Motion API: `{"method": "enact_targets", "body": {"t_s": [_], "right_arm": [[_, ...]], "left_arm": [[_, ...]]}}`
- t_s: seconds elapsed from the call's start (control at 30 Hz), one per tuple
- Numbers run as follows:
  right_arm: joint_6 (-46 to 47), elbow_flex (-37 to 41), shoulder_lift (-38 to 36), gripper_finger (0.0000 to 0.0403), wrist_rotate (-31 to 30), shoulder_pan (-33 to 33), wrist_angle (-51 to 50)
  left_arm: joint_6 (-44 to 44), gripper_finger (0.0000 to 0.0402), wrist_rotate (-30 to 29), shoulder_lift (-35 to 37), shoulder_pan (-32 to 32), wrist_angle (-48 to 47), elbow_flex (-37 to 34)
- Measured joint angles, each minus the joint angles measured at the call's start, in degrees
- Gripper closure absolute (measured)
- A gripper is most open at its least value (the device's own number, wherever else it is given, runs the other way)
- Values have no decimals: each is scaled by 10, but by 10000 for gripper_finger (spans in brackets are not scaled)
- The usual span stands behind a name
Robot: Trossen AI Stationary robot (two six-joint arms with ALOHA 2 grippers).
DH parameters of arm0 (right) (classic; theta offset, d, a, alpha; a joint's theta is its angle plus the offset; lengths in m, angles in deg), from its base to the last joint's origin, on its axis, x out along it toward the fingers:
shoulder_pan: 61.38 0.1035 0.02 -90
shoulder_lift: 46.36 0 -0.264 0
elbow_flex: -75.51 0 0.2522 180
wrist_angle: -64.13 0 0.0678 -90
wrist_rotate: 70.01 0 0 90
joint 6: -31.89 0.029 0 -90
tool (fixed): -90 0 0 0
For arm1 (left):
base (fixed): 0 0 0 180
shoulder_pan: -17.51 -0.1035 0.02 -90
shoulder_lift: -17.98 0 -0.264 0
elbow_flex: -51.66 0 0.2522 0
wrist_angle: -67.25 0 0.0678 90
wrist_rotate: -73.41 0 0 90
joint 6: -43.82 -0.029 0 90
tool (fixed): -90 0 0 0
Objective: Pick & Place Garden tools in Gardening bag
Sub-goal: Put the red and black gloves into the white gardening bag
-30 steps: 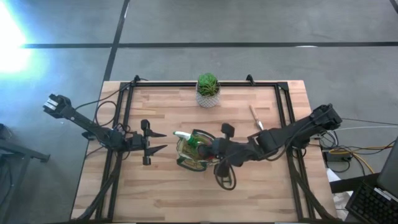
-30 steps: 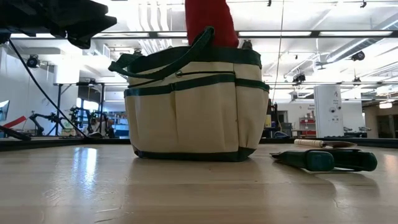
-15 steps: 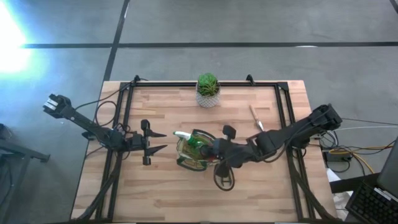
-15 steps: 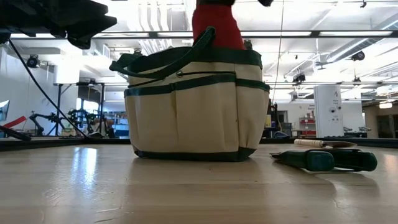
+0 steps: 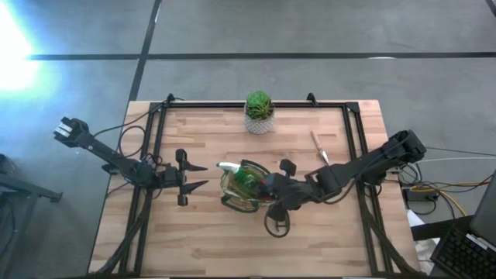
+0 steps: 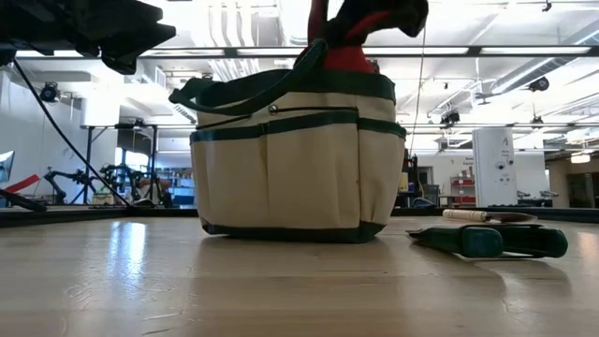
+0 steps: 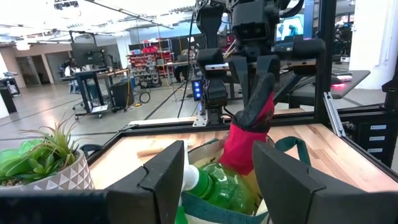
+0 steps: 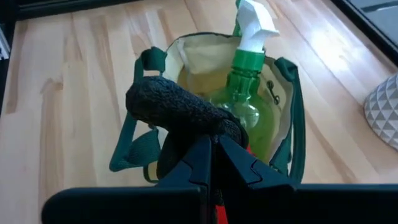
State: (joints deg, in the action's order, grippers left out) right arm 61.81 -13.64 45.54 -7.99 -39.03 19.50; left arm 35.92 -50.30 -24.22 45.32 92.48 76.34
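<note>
high: straight down, far | low: table-level, near | wrists: close | shared: gardening bag (image 5: 242, 188)

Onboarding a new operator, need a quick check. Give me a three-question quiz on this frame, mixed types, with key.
1. True or false: the green spray bottle is already in the gardening bag.
2. What does the right gripper hold over the bag? A) red-and-black piece B) trowel C) potted plant
3. Fill in: the left gripper waits beside the bag, fingers ____.

Key: 1 true; 2 A; 3 open.
</note>
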Motion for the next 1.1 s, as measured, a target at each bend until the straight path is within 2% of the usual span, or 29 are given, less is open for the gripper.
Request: {"method": "enact_targets", "body": {"t_s": [0.37, 0.77, 1.1], "right_arm": [[23, 9, 0, 395, 40, -24, 0], [27, 17, 39, 395, 60, -52, -2], [12, 10, 40, 394, 62, -53, -4]], "left_arm": [[0, 209, 0, 0, 0, 0, 0], [2, 209, 0, 0, 0, 0, 0], [2, 209, 0, 0, 0, 0, 0]]}}
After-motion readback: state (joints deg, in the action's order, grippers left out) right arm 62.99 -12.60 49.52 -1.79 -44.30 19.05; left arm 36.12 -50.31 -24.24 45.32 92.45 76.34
